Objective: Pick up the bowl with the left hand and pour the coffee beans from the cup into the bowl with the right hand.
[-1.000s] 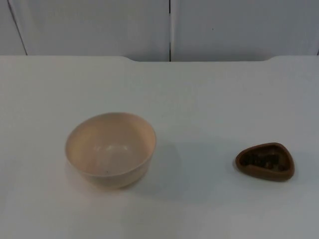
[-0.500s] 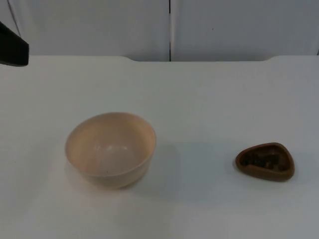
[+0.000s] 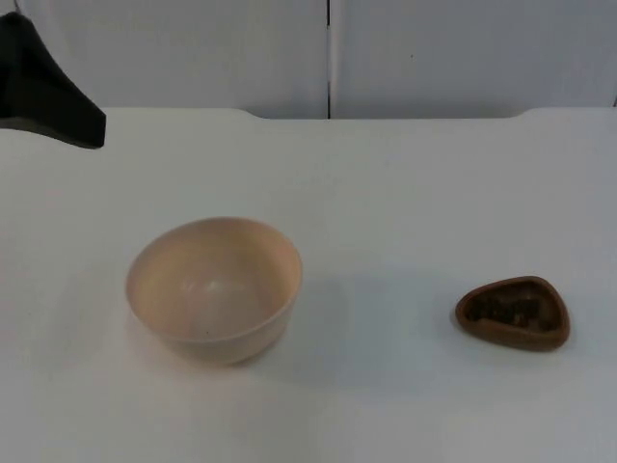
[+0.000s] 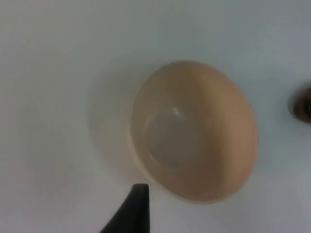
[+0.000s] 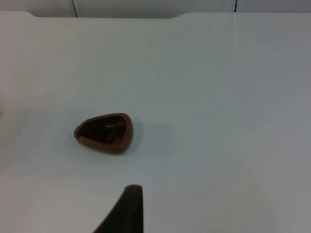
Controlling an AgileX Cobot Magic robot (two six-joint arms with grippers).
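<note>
Beige ceramic by the look of it — bowl (image 3: 214, 288) upright and empty on the white table (image 3: 386, 193), toward the left arm's side. Brown cup (image 3: 513, 313), low and roughly triangular, well apart from it on the right arm's side, dark coffee beans (image 3: 511, 311) inside, wide end toward the right, narrower rounded end toward the bowl.

Left arm (image 3: 43, 87) just entering at the far left edge near the partition wall (image 3: 193, 48), well back from the bowl; from there the bowl lies forward and toward the table's middle. Left gripper (image 4: 131, 213) still back from the bowl and looking down into it, one black fingertip in view but not touching; spread of the fingers impossible to tell, nothing held. Clearly the nearer arm for the bowl, so probably the approach for the pick-up, no contact yet.

Right gripper (image 5: 124, 211) waiting high, back from the cup, holding nothing — opening likewise not to be judged from the single fingertip in sight. Cup ahead of it with open table all round.

Coming move likely to turn on dropping onto the bowl's near rim: one finger inside, one outside the wall.
</note>
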